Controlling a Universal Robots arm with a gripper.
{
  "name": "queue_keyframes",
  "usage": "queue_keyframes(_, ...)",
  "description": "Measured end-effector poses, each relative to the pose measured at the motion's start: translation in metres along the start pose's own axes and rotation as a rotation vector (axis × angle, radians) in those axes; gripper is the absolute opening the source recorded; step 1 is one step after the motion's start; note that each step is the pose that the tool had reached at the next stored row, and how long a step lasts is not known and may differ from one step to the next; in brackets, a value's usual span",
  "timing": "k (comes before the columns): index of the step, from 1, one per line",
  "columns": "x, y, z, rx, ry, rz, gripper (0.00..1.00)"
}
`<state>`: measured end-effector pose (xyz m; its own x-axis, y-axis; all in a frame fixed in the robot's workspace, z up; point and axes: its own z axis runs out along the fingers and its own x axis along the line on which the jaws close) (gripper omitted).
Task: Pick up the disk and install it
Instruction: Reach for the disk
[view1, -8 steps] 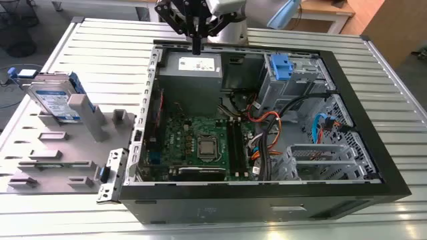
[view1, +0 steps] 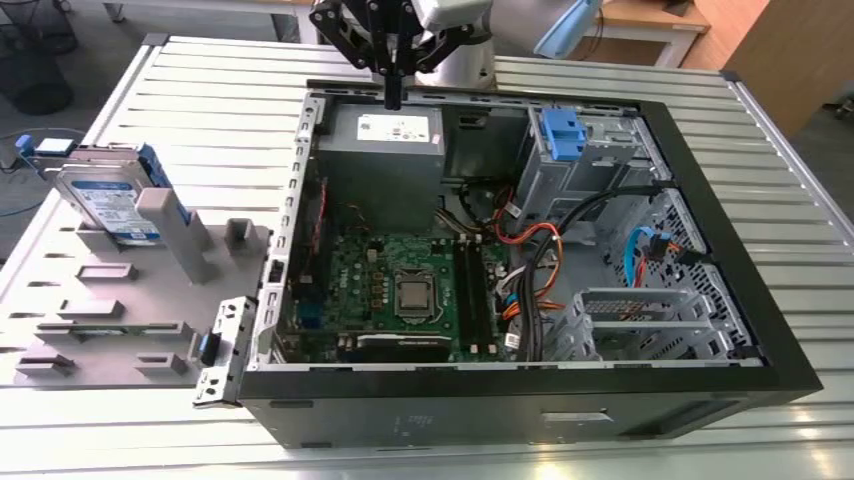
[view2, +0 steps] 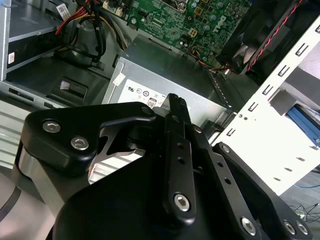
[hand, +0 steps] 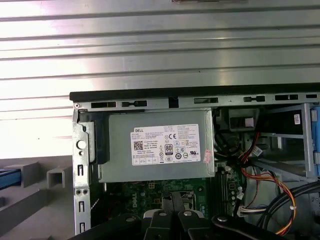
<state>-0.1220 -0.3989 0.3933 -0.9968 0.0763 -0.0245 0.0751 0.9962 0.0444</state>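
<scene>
The disk (view1: 114, 200) stands on edge, leaning a little, in a slot of the grey holder (view1: 134, 300) on the table (view1: 200, 70), at the exterior view's left. It is outside the open computer case (view1: 747, 335), with its label facing out and its blue bracket showing along the upper edge. Nothing touches it.

The jaws hang well apart from it, over the far wall of the case just above the grey power supply (view1: 398, 135), which also shows in both wrist views (hand: 157, 145) (view2: 165, 65). In the exterior view they look pressed together into one narrow tip, holding nothing.

I judge the pick-up has not begun. To do it well, the jaws should spread wider than the drive is thick and line up with its lean. They should close on the metal body rather than the blue bracket, then lift it along the slot so it does not bind against the holder's posts.
</scene>
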Motion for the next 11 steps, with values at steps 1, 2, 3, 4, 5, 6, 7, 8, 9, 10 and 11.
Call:
queue_keyframes(1, 0.0, 0.0, 0.0, -0.0001, 0.0, 0.0, 0.11)
queue_keyframes(2, 0.0, 0.0, 0.0, 0.0, 0.0, 0.0, 0.11)
queue_keyframes(3, 0.0002, 0.0, 0.0, 0.0, 0.0, 0.0, 0.11)
queue_keyframes(4, 0.0006, 0.0, 0.0, 0.0, 0.0, 0.0, 0.11)
queue_keyframes(5, 0.0012, -0.0001, 0.0001, -0.0001, 0.0, 0.0, 0.11)
queue_keyframes(6, 0.002, -0.0002, 0.0001, -0.0001, -0.0001, 0.0, 0.11)
queue_keyframes(7, 0.003, -0.0003, 0.0001, 0.0, 0.0, 0.0, 0.11)
queue_keyframes(8, 0.0042, -0.0003, 0.0001, 0.0001, 0.0, 0.0, 0.11)
queue_keyframes(9, 0.0056, -0.0005, 0.0001, 0.0001, 0.0, 0.0, 0.11)
queue_keyframes(10, 0.0071, -0.0006, 0.0001, 0.0, 0.0, 0.0, 0.11)
queue_keyframes(11, 0.0088, -0.0007, 0.0001, 0.0, 0.0, 0.0, 0.11)
